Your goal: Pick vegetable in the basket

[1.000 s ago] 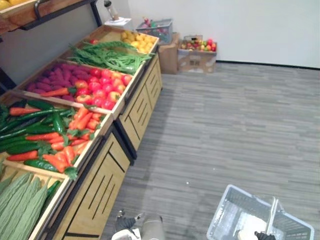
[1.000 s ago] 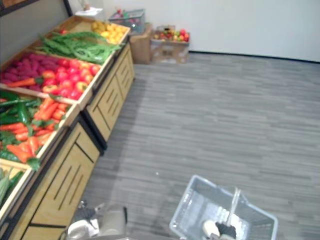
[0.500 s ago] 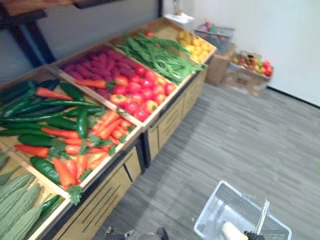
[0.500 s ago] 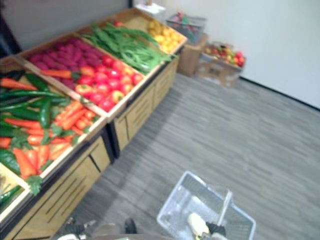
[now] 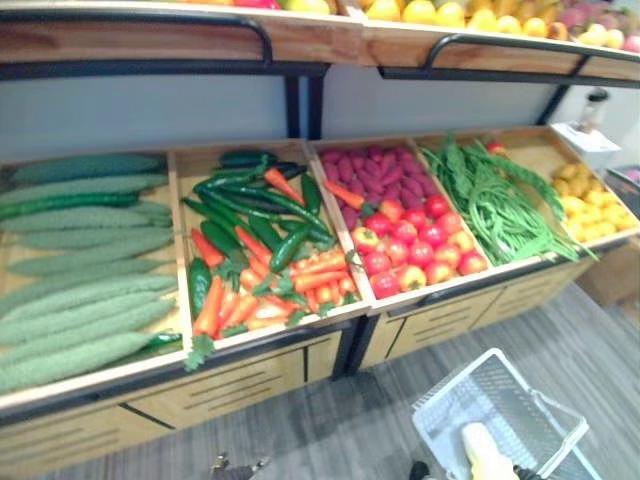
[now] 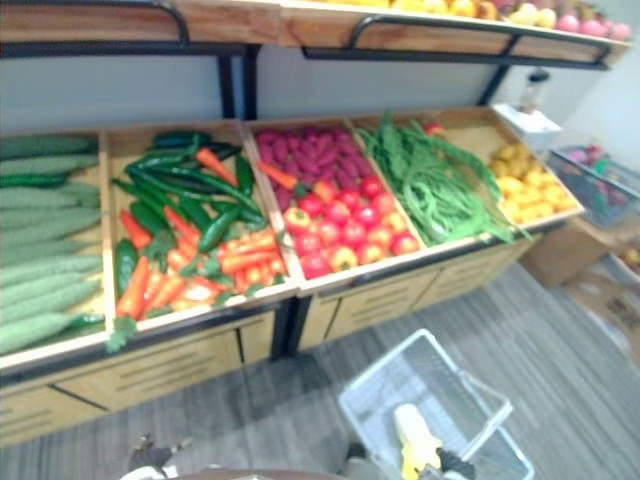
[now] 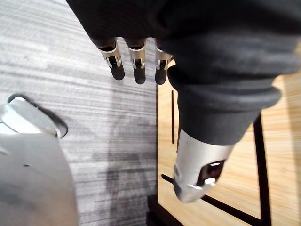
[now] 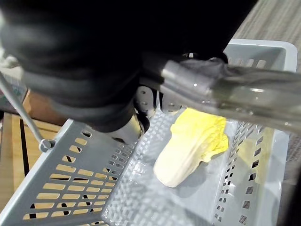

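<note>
Left wrist view: left hand (image 7: 135, 61) hangs slack-fingered, empty, nearer the carrots (image 5: 310, 275) ahead; right hand (image 8: 141, 101) curls round the basket handle (image 8: 225, 89).

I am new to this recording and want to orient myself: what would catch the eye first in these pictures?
The long wooden stand with its bright rows: pale green gourds at the left, then carrots, red tomatoes and green beans. At the lower right, a grey basket holds one pale yellow cabbage.
</note>
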